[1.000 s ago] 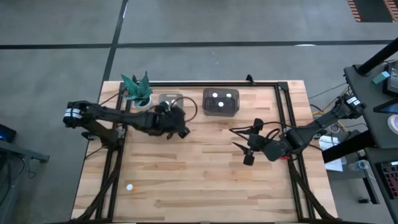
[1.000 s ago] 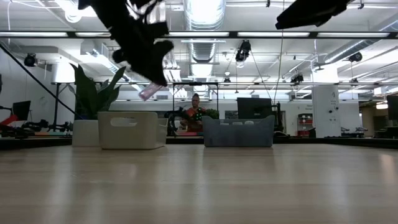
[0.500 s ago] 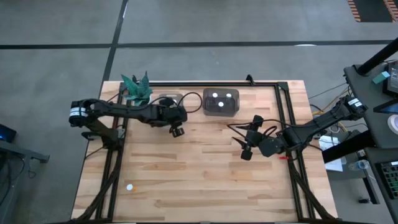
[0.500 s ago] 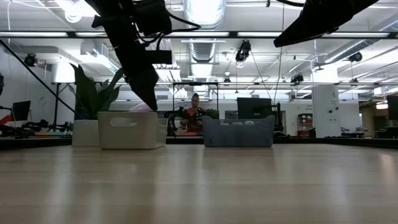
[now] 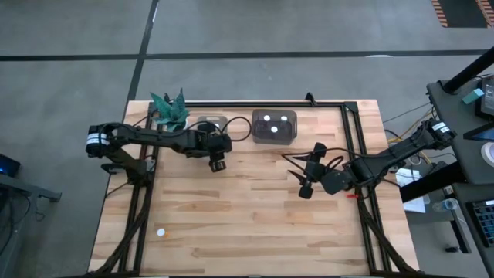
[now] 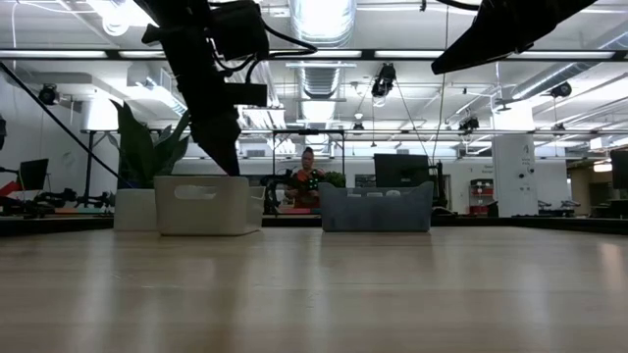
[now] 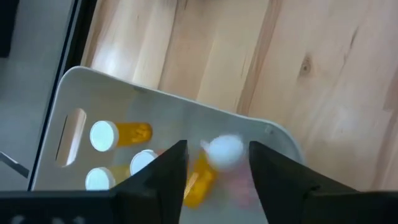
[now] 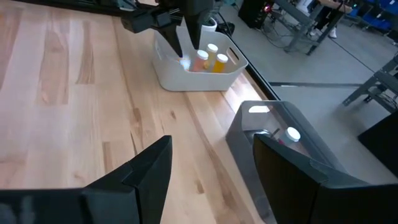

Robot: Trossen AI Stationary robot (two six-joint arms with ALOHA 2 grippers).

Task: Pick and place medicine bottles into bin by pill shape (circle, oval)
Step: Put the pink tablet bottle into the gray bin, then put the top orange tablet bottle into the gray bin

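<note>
My left gripper (image 5: 205,133) hangs open over the white bin (image 5: 210,122) at the far left, just above its rim in the low view (image 6: 221,157). Below its fingers a medicine bottle (image 7: 214,162) with a white cap and orange body shows blurred inside the bin (image 7: 81,99). Three more bottles (image 7: 118,134) lie in the bin. The grey bin (image 5: 274,127) holds three bottles (image 5: 266,119). One bottle (image 5: 160,231) stands on the table near the front left. My right gripper (image 5: 307,171) is open and empty at mid right.
A potted green plant (image 5: 170,112) stands at the far left corner beside the white bin. Black frame rails (image 5: 355,147) run along the table's sides. A person (image 6: 309,186) sits in the room far behind the table. Bare wood lies in the table's middle and near half.
My left gripper has gone down and toward the white bin, tipping to point more steeply down. The bottle it held at its fingertips has left them and dropped into the bin. My right gripper has shifted slightly toward the far left.
</note>
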